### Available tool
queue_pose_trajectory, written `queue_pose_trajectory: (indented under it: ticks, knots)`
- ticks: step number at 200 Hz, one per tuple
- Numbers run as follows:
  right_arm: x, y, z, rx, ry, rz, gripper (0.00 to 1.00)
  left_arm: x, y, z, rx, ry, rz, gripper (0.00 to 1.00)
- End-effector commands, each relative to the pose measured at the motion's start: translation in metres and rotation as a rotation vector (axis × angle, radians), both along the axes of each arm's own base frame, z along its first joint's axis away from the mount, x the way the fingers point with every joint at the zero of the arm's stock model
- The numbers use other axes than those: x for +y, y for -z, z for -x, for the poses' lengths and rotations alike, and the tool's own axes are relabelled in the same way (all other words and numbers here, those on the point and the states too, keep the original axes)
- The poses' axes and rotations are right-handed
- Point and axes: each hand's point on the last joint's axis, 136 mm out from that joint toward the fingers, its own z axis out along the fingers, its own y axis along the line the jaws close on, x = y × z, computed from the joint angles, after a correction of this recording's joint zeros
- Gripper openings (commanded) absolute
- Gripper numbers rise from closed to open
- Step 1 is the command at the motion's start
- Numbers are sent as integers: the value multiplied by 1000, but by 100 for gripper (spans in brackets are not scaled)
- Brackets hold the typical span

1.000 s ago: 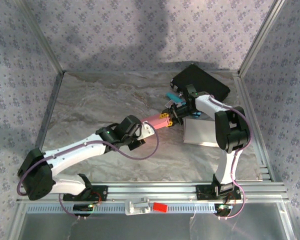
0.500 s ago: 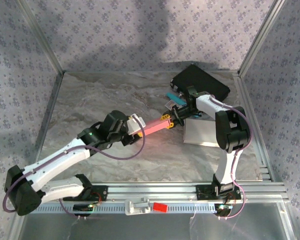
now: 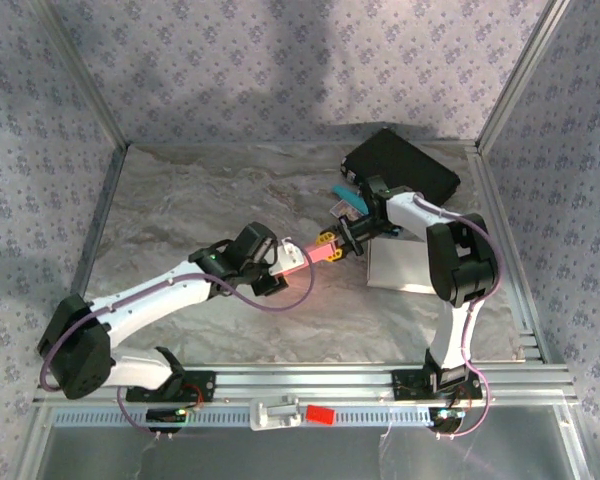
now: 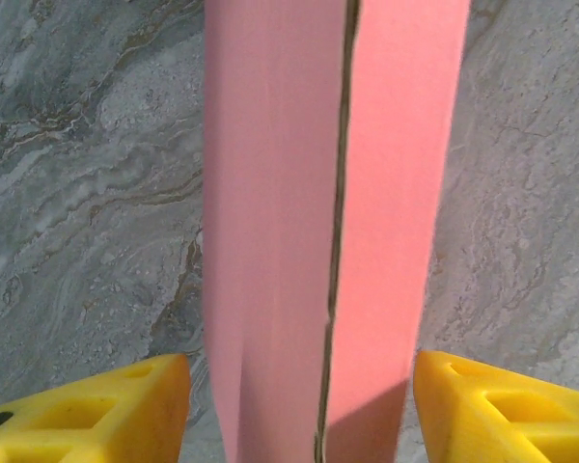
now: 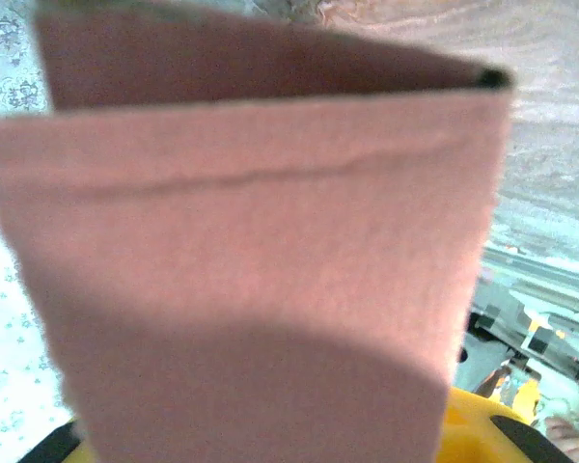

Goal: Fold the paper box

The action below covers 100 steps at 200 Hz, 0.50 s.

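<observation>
The long pink paperboard box [image 3: 307, 252] was over the middle of the grey marbled table [image 3: 180, 200], already opened into a sleeve, so closing its ends looked left to do. The right gripper [image 3: 340, 242], forearm angled inward, pinched one end. The outstretched left gripper [image 4: 299, 410] straddled the other with its jaws spread clear.

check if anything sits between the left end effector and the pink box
Nothing visible does. The pink paper box runs straight between the yellow fingers of the open left end effector, with only a slim gap on each side.
</observation>
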Motion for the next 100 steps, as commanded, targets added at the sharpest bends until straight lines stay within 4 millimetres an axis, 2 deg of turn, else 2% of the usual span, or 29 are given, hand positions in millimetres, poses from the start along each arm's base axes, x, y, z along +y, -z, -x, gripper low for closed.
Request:
queue_pose_trajectory:
  ticks: [1, 34, 67, 100]
  knots:
    - [4, -11, 9, 56, 9, -17, 29, -7, -11, -8, -57, 16, 1, 61]
    - [6, -12, 12, 81, 4, -15, 32, -7, -6, -5, -40, 25, -8, 54]
    - [4, -8, 14, 104, 5, -7, 41, -7, -2, 4, 8, 54, -19, 45]
    - [-1, -5, 16, 110, 13, 9, 50, -11, 0, 16, 107, 101, -18, 43]
